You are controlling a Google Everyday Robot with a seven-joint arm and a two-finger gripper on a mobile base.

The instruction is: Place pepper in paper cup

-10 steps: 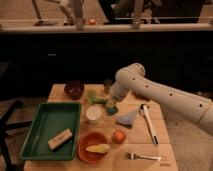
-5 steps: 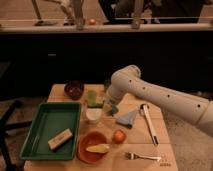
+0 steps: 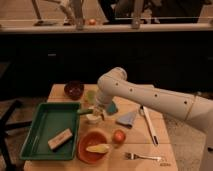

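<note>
The white paper cup [image 3: 93, 118] stands on the wooden table [image 3: 170, 150], just right of the green tray. My gripper [image 3: 98, 111] hangs from the white arm directly over the cup's rim. It is shut on the green pepper [image 3: 84, 111]. The pepper sticks out level to the left, above the cup's left edge and the tray's corner.
A translucent green cup [image 3: 90, 95] and a dark bowl [image 3: 74, 89] stand behind. The green tray [image 3: 42, 125] holds a tan block [image 3: 60, 139]. A red bowl [image 3: 82, 152] with a yellow item, an orange ball [image 3: 118, 136], a grey cloth [image 3: 127, 119], a white utensil [image 3: 149, 126] and a fork [image 3: 145, 157] lie in front and to the right.
My gripper has moved left from near the green cup to just above the paper cup, with the pepper in it.
</note>
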